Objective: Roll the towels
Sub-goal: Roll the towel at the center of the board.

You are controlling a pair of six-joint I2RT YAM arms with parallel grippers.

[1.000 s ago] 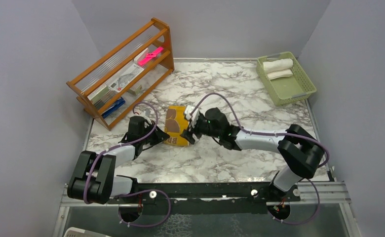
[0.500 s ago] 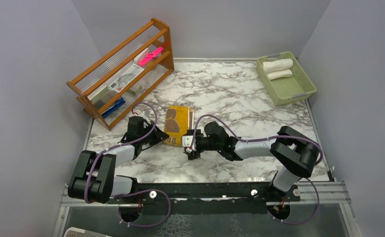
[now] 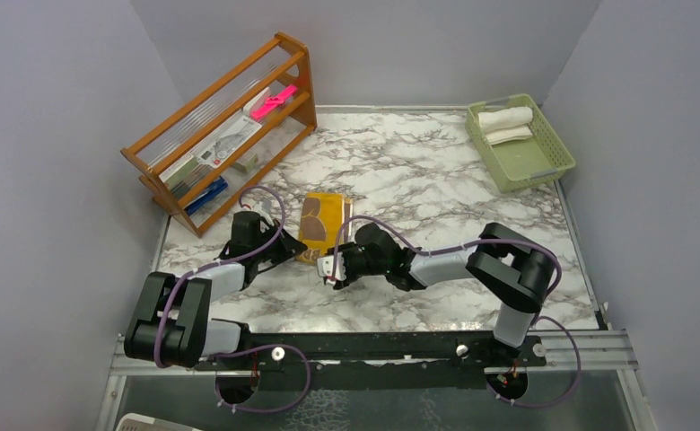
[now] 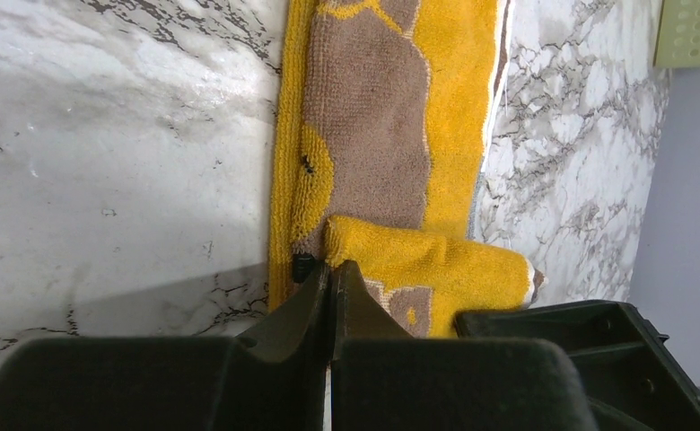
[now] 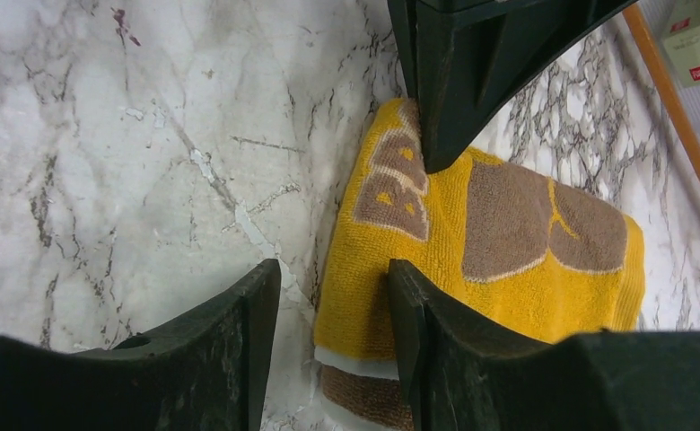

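The mustard-yellow towel [image 3: 322, 220] with brown print lies on the marble table at centre-left. Its near end is curled into a short roll [image 4: 436, 265]. My left gripper [image 3: 294, 249] is shut, and its tip [image 4: 333, 269] touches the left end of that roll. My right gripper [image 3: 331, 268] stands open at the roll's right end [image 5: 333, 287]. One of its fingers [image 5: 418, 332] rests on the cloth, the other over bare marble, and the towel's edge lies between them. Cream-white rolled towels [image 3: 505, 118] lie in the green basket [image 3: 544, 166].
A wooden rack [image 3: 225, 135] with a pink item and packets stands at the back left, close behind my left arm. The green basket sits at the back right by the wall. Grey walls close in both sides.
My right gripper has swung left and toward the near edge, from beside the towel's middle to its rolled near end. Its jaws have narrowed. The left gripper has stayed put.
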